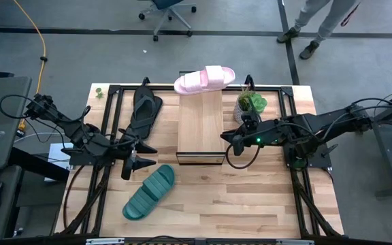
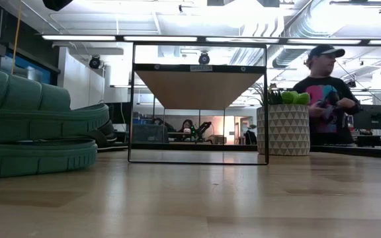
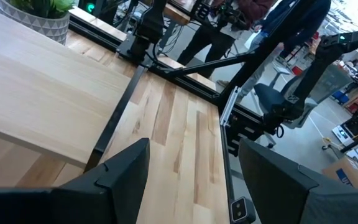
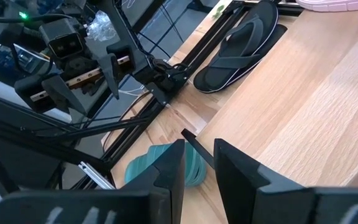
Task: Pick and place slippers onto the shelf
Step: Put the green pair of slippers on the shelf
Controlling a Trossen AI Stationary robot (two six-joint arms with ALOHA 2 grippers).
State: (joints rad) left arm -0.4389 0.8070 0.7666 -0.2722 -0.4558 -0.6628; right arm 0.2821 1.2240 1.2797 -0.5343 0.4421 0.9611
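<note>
The shelf (image 1: 201, 126) stands mid-table, its plank top running from near to far. The pale pink slide (image 1: 205, 79) lies crosswise on the shelf's far end. The black flip-flop (image 1: 143, 109) lies flat on the table, left of the shelf. The teal ribbed slide (image 1: 150, 192) lies sole down on the table near the shelf's near left corner. My left gripper (image 1: 138, 155) is open and empty between the flip-flop and the teal slide, above the table. My right gripper (image 1: 226, 138) is open only a little and empty, over the shelf's right edge near its near end.
A potted plant (image 1: 250, 104) in a white patterned pot stands on the table just right of the shelf, close to my right arm. Black frame rails run along the table's left and right sides. A person (image 2: 326, 92) stands beyond the table's far edge.
</note>
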